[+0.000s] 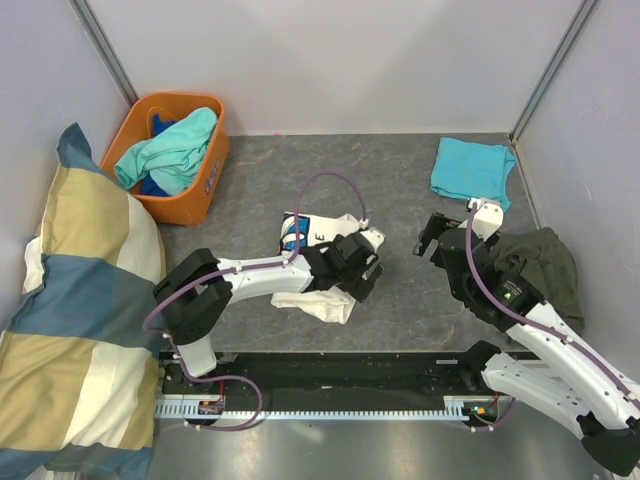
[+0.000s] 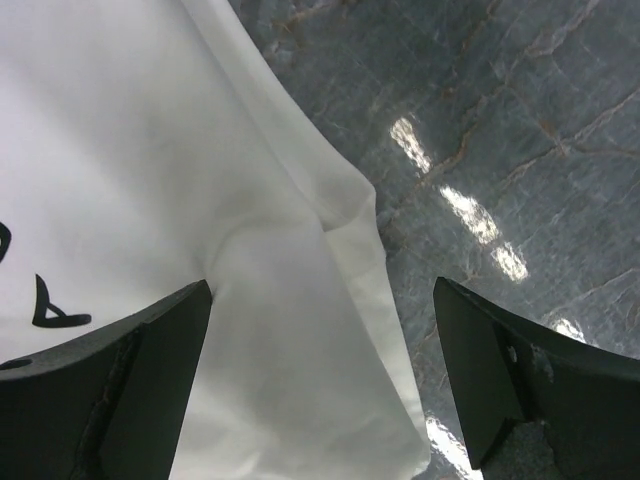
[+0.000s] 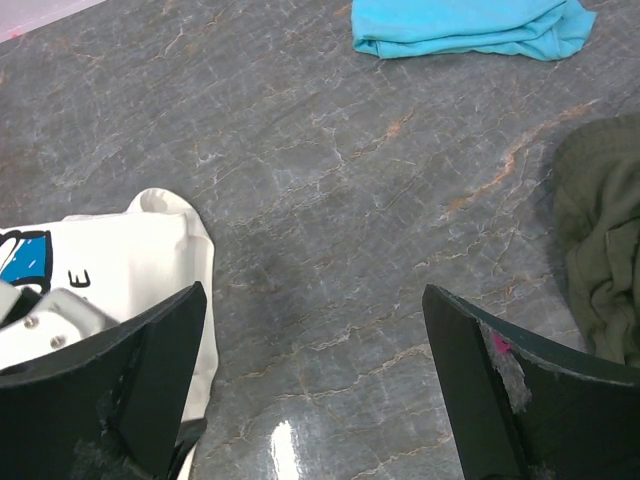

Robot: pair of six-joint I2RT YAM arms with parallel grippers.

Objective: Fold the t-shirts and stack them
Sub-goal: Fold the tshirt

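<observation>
A cream-white t-shirt (image 1: 322,303) with a blue logo lies crumpled at the table's middle; it also shows in the left wrist view (image 2: 150,160) and the right wrist view (image 3: 120,260). My left gripper (image 1: 362,268) is open just above its right edge, the fabric lying between the spread fingers (image 2: 140,380). A folded turquoise t-shirt (image 1: 472,168) lies flat at the back right, also in the right wrist view (image 3: 460,25). My right gripper (image 1: 430,238) is open and empty over bare table between the two shirts. Mint-green and blue t-shirts (image 1: 172,152) fill the orange basket (image 1: 208,190).
A dark olive garment (image 1: 545,265) lies bunched at the right, beside my right arm. A big yellow-and-blue checked pillow (image 1: 75,320) leans at the left edge. Grey walls close in the back and both sides of the marbled table.
</observation>
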